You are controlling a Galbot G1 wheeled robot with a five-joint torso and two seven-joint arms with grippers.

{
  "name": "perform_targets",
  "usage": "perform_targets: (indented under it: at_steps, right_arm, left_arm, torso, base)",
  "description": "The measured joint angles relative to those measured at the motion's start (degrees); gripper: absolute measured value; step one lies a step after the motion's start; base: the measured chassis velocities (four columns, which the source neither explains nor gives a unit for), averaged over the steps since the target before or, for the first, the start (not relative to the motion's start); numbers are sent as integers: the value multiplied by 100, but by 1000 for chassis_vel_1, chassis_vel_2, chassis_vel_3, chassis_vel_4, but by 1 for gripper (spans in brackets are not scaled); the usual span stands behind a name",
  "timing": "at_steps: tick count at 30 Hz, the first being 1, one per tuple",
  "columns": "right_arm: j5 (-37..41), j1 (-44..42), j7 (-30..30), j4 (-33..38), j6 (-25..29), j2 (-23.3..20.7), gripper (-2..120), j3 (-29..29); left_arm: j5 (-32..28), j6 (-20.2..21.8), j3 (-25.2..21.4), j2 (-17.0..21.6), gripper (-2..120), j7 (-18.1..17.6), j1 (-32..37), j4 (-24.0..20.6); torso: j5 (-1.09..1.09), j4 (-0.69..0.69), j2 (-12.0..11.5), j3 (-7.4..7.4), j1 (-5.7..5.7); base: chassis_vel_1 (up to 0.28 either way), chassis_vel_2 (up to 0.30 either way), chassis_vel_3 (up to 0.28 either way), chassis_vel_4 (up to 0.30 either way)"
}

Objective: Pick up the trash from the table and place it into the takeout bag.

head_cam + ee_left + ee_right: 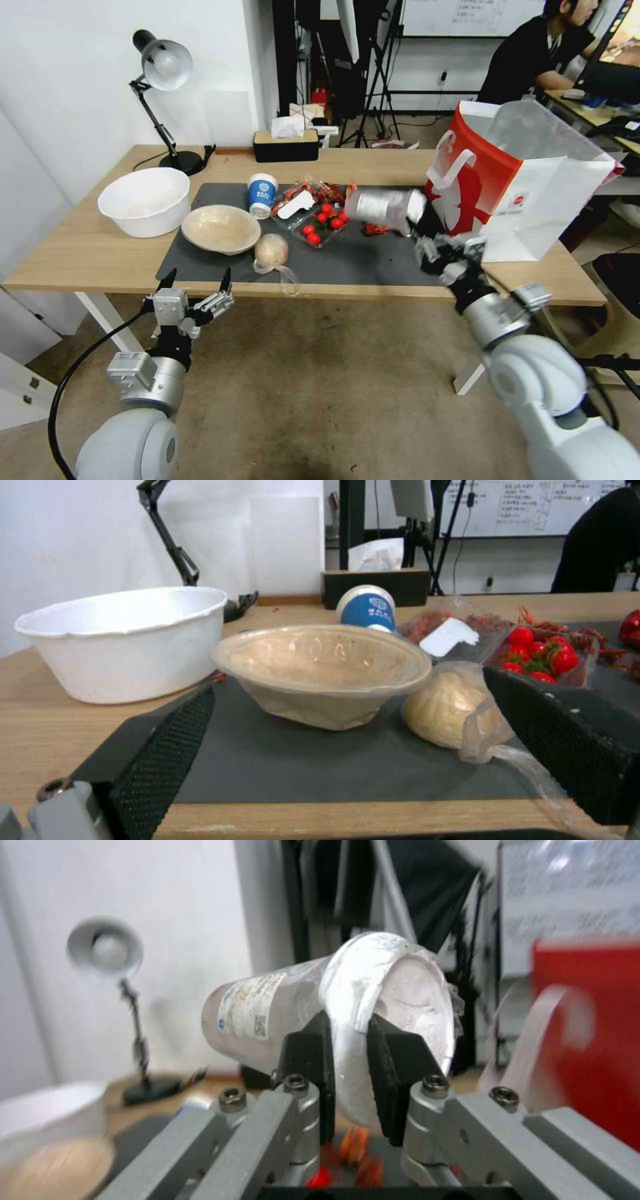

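My right gripper point(417, 221) point(348, 1040) is shut on the rim of a clear plastic cup with a white lid point(381, 207) point(267, 1010). It holds the cup on its side above the dark mat point(373, 267), just left of the red and white takeout bag point(520, 180). A small red food scrap point(375, 229) lies under the cup. On the mat sit a beige bowl point(220, 229) point(320, 670), a blue-and-white paper cup point(262, 193) point(367, 607) and a clear-wrapped beige ball point(271, 250) point(447, 710). My left gripper point(197, 283) point(348, 682) hangs open above the table's front edge point(80, 267), facing the bowl.
A white basin point(145, 200) stands on the table's left side, with a desk lamp point(163, 67) behind it. A black tissue box point(287, 143) sits at the back edge. Clear trays of cherry tomatoes point(323, 223) and red food scraps point(310, 193) lie mid-mat.
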Motion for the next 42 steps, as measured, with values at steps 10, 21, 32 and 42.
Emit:
perform_targets:
  at_steps: [10,21,32,42]
  right_arm:
    - [784,875,695,-189,186,-715,10,745]
    - [1040,1821,2291,-1376,-436,-1355,10,968]
    - [1048,1969,2403,-1583,-636,-1271,51,813]
    - [2178,1795,1181,-1081,491,-1355,86,922]
  left_arm:
    - [0,-53,7,2,100,7,59,-48]
    - [53,-115,40,-60,100,36,99,-81]
    - [120,-132,45,-129,100,69,95,-67]
    - [130,-132,54,-138,100,80,79,-45]
  torso:
    - [0,0,0,0,0]
    - [1,-1,0,1,0]
    - [0,0,-1,1,0]
    - [-2,1,0,0,0]
  base:
    - [0,0,0,0]
    - [0,0,0,0]
    - [0,0,0,0]
    - [0,0,0,0]
